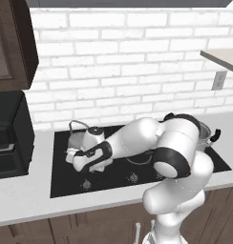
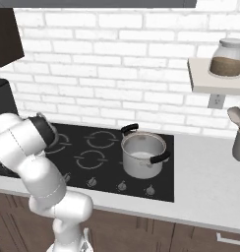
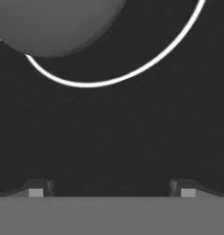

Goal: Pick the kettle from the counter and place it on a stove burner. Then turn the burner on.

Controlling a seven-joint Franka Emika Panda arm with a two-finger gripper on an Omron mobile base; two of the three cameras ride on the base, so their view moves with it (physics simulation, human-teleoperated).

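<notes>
The robot's two dark fingers [image 3: 112, 188] are spread wide with nothing held between them, pointed at the black glass cooktop [image 3: 132, 137] just short of the small rounded silver-grey metal kettle [image 3: 54, 25]. The kettle [image 1: 84, 136], with its thin arched wire handle, is seen standing on the back left of the cooktop, within a thin white ring marking [image 3: 132, 73]. A larger steel pot with two black handles [image 2: 143, 154] is set on the cooktop's right side, and the pale grey-white surface [image 2: 205, 182] extends around it.
</notes>
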